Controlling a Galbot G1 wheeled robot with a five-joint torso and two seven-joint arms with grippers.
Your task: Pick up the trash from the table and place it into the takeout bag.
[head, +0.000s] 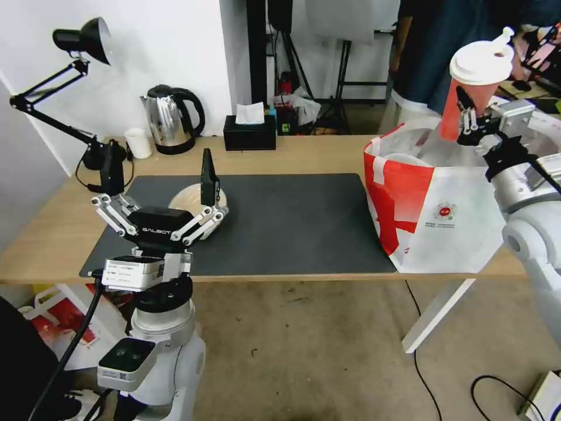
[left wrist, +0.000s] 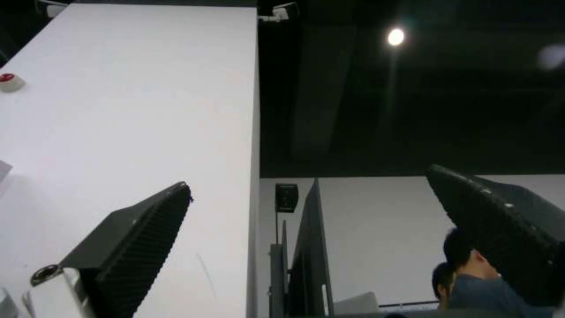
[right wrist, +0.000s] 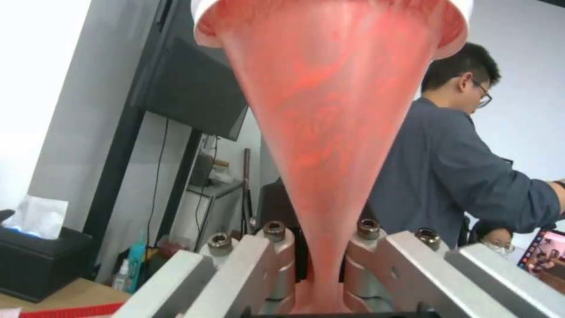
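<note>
My right gripper (head: 469, 118) is shut on the lower part of a tall red cup (head: 474, 88) with a white lid and holds it tilted above the open mouth of the red-and-white takeout bag (head: 435, 213), which stands on the right end of the table (head: 310, 155). In the right wrist view the red cup (right wrist: 333, 132) rises from between my closed fingers (right wrist: 276, 265). A white rim shows inside the bag. A shallow beige bowl (head: 186, 197) sits on the black mat, just behind my left gripper (head: 159, 175), which is open with its fingers (left wrist: 135, 247) pointing up.
Along the back of the table stand a black desk lamp (head: 82, 41), a small white cup (head: 138, 142), a steel kettle (head: 172, 120) and a black tissue box (head: 249, 133). The black mat (head: 292, 225) is bare between bowl and bag. A person stands behind the bag.
</note>
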